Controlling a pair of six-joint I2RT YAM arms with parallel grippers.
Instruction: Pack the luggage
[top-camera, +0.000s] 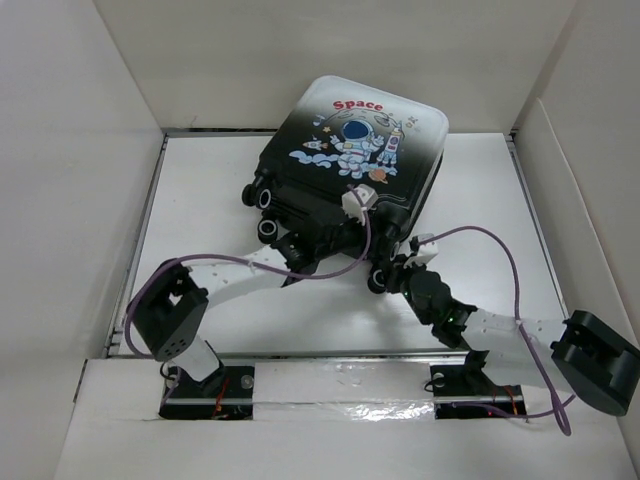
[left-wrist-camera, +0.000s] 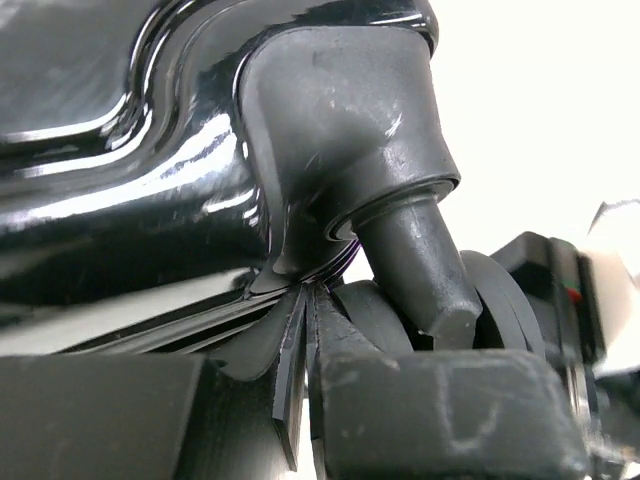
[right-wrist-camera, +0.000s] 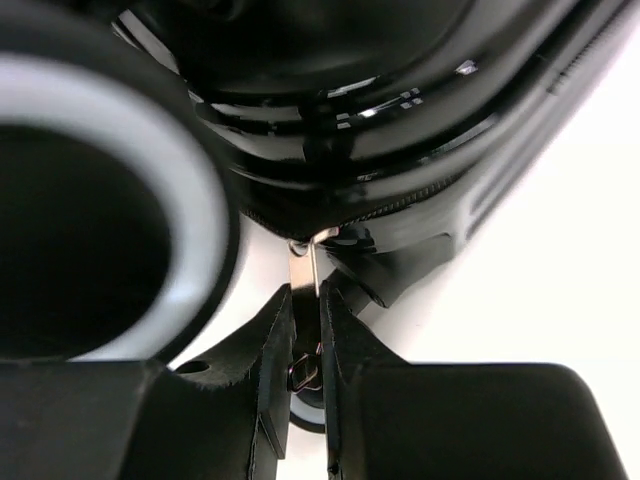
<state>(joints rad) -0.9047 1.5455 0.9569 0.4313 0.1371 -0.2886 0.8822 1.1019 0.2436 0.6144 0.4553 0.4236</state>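
Keep the right gripper (right-wrist-camera: 305, 300) pinched tight on the zip pull (right-wrist-camera: 303, 268) and draw along the seam, not away from it (thin metal, easy to lose). Steady the luggage (top-camera: 350, 160), lying flat at the far middle of the table (top-camera: 200, 200), print up, wheels toward the arms. Use the left gripper (left-wrist-camera: 308, 300) for that, closed at the shell's edge under a wheel mount (left-wrist-camera: 360, 150); no telling of anything held between its fingers. Hard to judge the length of zip open: seam mostly hidden, nearest wheel (right-wrist-camera: 120, 200) blurred and cut off in the right wrist view.
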